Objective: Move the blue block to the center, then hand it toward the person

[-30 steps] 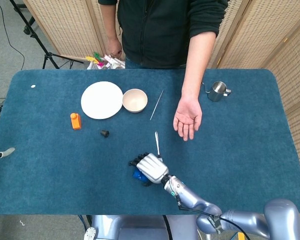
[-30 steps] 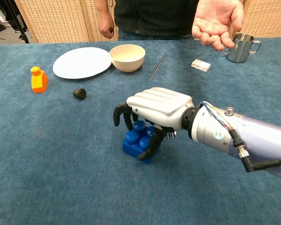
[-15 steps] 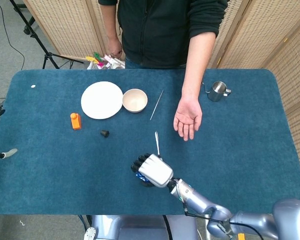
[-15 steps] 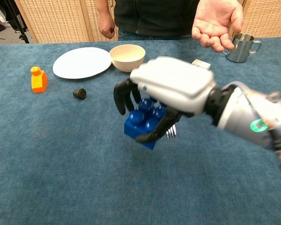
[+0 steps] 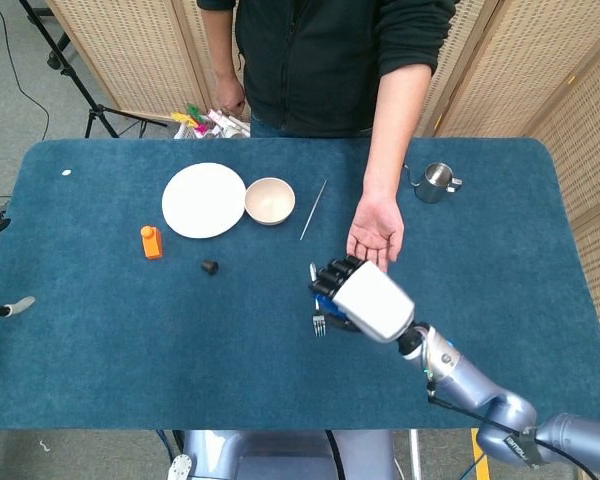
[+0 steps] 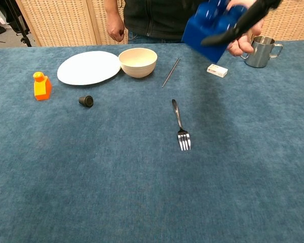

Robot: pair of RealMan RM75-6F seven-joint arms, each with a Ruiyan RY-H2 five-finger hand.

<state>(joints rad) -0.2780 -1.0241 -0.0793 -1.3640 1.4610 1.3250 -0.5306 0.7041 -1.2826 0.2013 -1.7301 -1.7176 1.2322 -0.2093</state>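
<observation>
Chest view, blue block [image 6: 209,26] gripped aloft, right hand [image 5: 365,297]

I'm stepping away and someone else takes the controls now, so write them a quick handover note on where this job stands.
Right robot hand: holds the blue block raised off the table, just short of the person's open palm.
Left robot hand: only partly in view.
Done: block picked up and carried toward the person.
Left: bring it over the palm and release. A fork lies on the table below the path.
</observation>
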